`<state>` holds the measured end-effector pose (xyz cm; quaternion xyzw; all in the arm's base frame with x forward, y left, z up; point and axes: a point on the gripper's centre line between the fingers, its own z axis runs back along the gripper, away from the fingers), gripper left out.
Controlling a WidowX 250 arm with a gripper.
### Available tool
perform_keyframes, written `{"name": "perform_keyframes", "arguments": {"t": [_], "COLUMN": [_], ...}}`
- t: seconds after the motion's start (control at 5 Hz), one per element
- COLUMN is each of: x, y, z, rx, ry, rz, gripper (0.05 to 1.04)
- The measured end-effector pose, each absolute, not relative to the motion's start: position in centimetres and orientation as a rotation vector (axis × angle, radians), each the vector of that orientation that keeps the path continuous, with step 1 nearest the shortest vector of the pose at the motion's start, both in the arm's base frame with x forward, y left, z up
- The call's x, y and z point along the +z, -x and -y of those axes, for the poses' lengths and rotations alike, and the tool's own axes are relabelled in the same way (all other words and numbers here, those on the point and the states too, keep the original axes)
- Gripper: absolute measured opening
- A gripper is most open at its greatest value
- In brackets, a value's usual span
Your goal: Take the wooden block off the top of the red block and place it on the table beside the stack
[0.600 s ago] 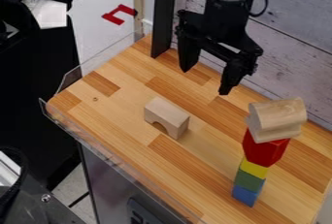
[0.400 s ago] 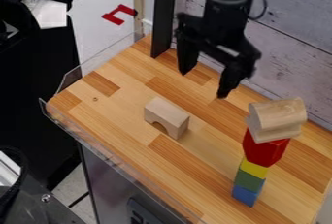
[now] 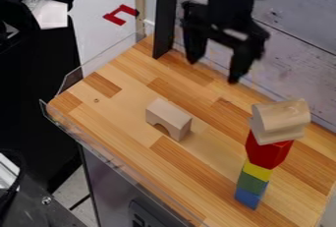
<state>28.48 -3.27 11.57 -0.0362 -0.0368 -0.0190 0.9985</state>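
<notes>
Arch block (image 3: 169, 119) lies mid-tabletop (image 3: 125, 105); the gripper (image 3: 212, 71), fingers apart, hangs above the back edge; a bump could topple the top-heavy stack (image 3: 266, 151).

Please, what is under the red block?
Under the red block are a yellow block, a green block and a blue block; the tabletop beneath them is covered.

The arch block (image 3: 169, 118) lies left of the stacked blocks (image 3: 265, 155) on the table (image 3: 125, 103).
</notes>
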Motion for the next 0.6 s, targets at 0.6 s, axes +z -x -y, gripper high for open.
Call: {"name": "perform_keyframes", "arguments": {"t": [0.6], "x": [19.7], "y": [-25.9], "z": [4.7], "rx": [-0.169], "ry": [0.183], "rz": [0.269], "gripper": [0.999]}}
